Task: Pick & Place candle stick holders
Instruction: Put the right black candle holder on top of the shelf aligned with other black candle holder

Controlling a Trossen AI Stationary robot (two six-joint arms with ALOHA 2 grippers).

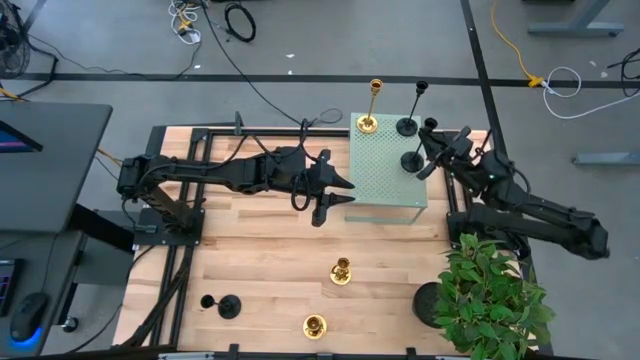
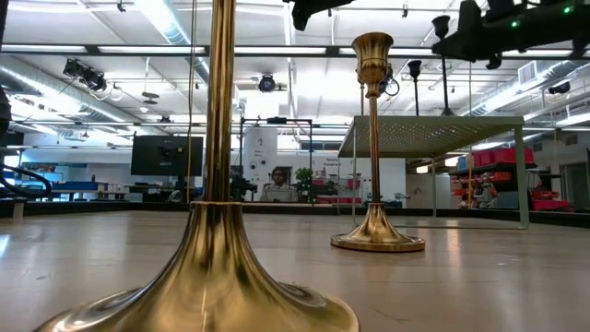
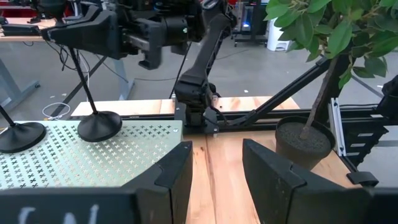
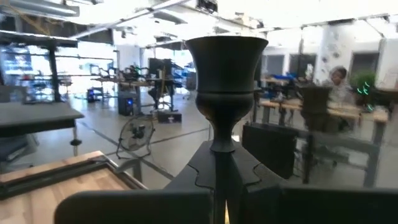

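Right gripper (image 1: 428,160) clamped on black candlestick (image 4: 225,93) stem over perforated stand (image 1: 385,180); may topple neighbour on release; left gripper (image 1: 330,195) open, empty

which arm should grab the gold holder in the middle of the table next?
Left, probably. The left gripper is open and empty beside the green perforated stand, nearer the middle gold candlestick. The right gripper is shut on a black candlestick over the stand.
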